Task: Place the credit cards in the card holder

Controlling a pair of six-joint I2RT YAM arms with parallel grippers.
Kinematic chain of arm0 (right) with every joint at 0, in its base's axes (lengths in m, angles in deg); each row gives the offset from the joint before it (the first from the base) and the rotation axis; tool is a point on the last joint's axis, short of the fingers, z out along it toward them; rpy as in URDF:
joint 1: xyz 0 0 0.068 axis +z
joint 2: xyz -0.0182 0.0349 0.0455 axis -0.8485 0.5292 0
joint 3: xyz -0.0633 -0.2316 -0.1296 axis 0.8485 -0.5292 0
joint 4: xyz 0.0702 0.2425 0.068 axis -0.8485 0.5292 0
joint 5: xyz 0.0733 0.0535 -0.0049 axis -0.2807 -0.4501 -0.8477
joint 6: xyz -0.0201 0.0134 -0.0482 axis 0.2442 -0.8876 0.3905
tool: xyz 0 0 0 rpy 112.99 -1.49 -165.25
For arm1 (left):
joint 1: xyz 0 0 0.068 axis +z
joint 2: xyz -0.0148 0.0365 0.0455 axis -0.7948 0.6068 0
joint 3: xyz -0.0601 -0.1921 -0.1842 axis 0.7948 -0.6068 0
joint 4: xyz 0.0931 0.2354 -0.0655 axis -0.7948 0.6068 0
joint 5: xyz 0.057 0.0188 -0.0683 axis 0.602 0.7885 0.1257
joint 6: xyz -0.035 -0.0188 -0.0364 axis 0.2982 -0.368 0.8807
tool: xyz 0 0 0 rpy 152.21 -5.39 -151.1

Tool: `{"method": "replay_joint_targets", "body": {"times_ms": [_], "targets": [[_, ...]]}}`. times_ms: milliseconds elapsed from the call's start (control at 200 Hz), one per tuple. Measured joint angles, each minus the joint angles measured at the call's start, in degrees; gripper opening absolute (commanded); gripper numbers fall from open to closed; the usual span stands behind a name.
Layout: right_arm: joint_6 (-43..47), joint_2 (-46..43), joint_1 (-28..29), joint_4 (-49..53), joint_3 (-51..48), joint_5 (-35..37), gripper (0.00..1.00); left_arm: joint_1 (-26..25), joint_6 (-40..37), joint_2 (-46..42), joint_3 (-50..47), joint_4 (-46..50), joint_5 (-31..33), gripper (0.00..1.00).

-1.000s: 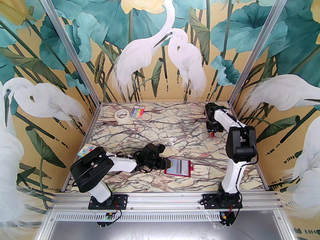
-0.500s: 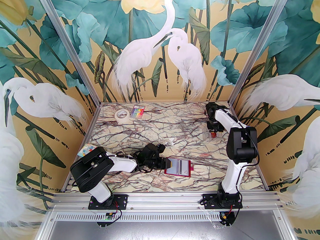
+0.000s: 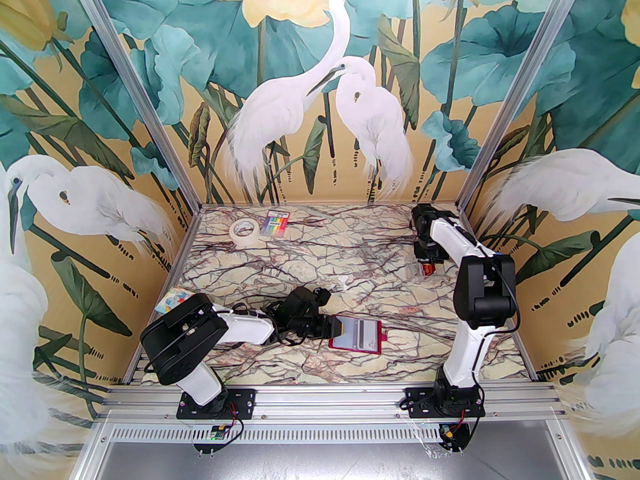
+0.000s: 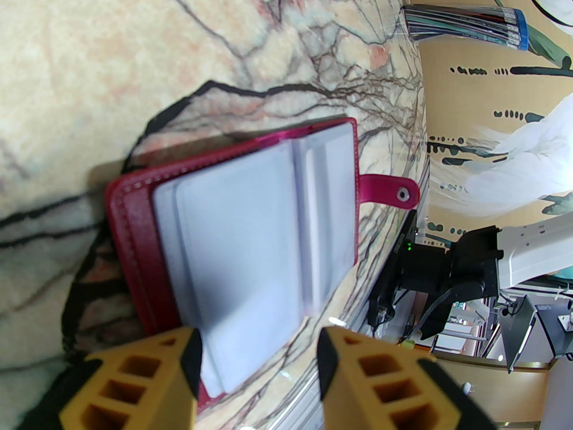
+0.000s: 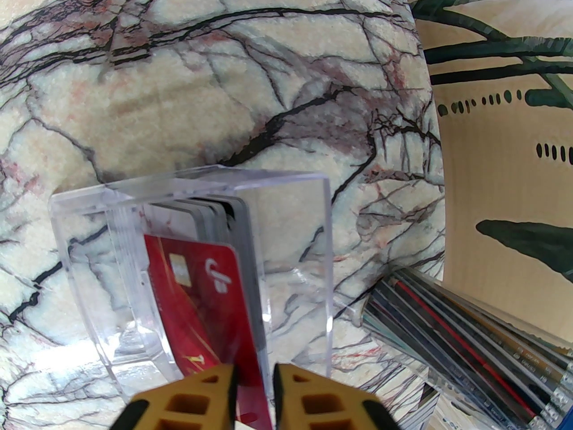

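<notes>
Red plastic marks the foremost of the credit cards (image 5: 244, 240): the red card (image 5: 201, 294) leans out of the front of a clear case (image 5: 295, 222), while the grey ones stand upright on edge behind it, inside the case. The right pincer (image 5: 253, 388) is drawn in narrow on the red card, one pad on either side of its lower part. In the overhead view the case and red card (image 3: 426, 269) sit at the far right of the marbled table (image 3: 310, 268), under the right wrist. A sleeve of pencils (image 5: 470, 329) lies just beside the case, towards the right wall.

The card holder (image 3: 356, 338) lies open and flat near the front middle of the table, well apart from the case. Its pale inner pockets (image 4: 241, 249) face up and its snap tab (image 4: 389, 191) sticks out on the side away from the left arm. The left pincer (image 4: 257, 365) stands open at the holder's left edge, grasping nothing, with a corner of the pockets between its fingers.

At the far left of the table lie a roll of tape (image 3: 245, 230) and, beside it, a rainbow-striped packet (image 3: 277, 223).
</notes>
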Motion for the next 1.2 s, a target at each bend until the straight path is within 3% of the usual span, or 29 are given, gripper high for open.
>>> {"method": "replay_joint_targets", "body": {"times_ms": [200, 750, 990, 1200], "targets": [[-0.11, -0.11, 0.00, 0.00, 0.00, -0.87, 0.06, 0.00, 0.00, 0.39, 0.39, -0.07, -0.09, 0.48], [-1.22, -9.27, -0.07, 1.81, 0.09, -5.84, 0.00, 0.00, -0.02, 0.39, 0.39, -0.07, -0.09, 0.48], [-2.67, -20.13, 0.46, 0.55, -4.72, -14.34, 0.00, 0.00, 0.00, 0.26, -0.13, -0.98, -0.07, 0.48], [-4.92, -35.56, 2.67, -5.68, -19.34, -28.11, 0.00, 0.00, -0.04, -2.05, -3.43, -3.48, 0.02, 0.48]]}}
